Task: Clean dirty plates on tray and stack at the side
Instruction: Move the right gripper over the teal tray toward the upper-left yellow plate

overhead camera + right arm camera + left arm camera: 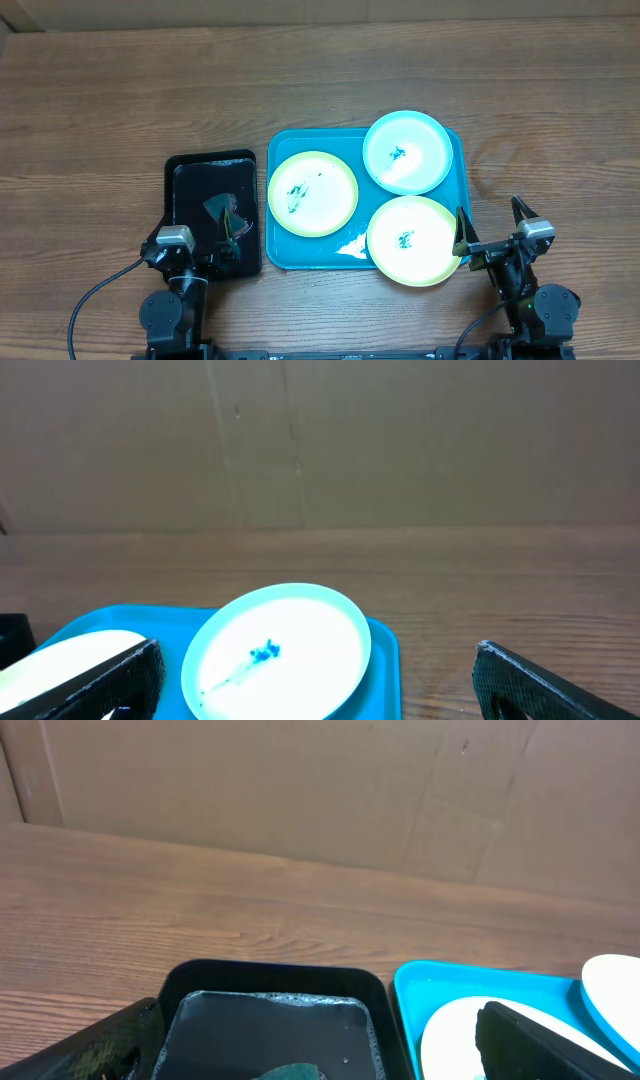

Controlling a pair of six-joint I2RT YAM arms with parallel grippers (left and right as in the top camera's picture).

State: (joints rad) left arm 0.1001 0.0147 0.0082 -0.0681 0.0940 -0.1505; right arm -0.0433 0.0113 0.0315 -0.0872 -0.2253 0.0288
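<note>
Plastic throughout: turquoise tray (pixel 290 250), rounded corners, raised rim, lying on grained wooden table (pixel 100 100). Three round shallow teal-smeared plates on it: yellow-green plate (pixel 313 193) left, light blue plate (pixel 406 151) far right, second yellow-green plate (pixel 412 240) overhanging near rim. Glossy wet black tray (pixel 168 190) just beside left edge. Above it, left gripper (pixel 320 1055) spread wide, empty; beside overhanging rim, right gripper (pixel 492 228) likewise. Wood stretching beyond far and right edges.

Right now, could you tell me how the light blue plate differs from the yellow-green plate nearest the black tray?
The light blue plate sits far right on the tray; the yellow-green plate sits at its left. The light blue plate's smear is small, the yellow-green plate's longer. The light blue plate is tilted on the far rim, the yellow-green one lies flat, both smeared teal.
</note>
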